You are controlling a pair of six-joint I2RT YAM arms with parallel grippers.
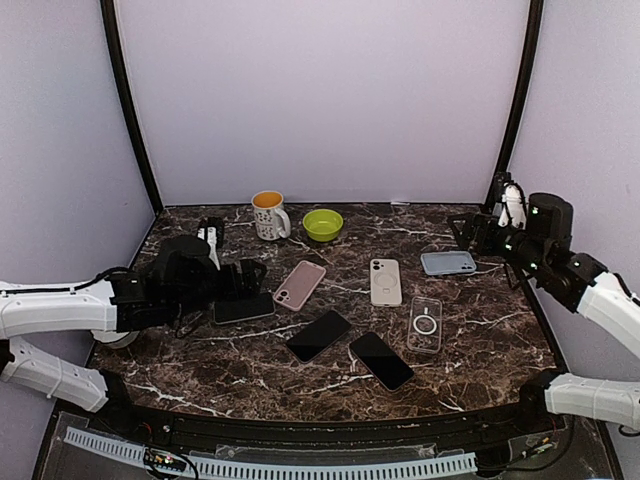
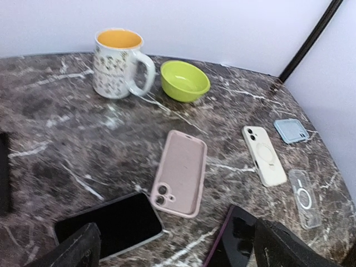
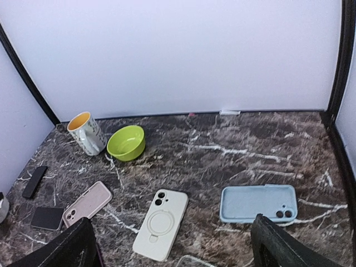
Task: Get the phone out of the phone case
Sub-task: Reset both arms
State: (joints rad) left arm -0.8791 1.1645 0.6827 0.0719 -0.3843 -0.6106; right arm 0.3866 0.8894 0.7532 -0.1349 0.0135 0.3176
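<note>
A black-screened phone lies face up on the marble table, just under my left gripper, which is open and holds nothing. In the left wrist view the same phone sits low between the fingers of the left gripper. The pink phone case lies empty beside it, inner side up and apart from it. My right gripper hovers open at the far right, above a light blue case. In its own wrist view the right gripper holds nothing.
A white case with a ring stand lies back up, and a clear case lies near it. Two dark phones lie at front centre. At the back stand a flowered mug and a green bowl. A small black object lies to their left.
</note>
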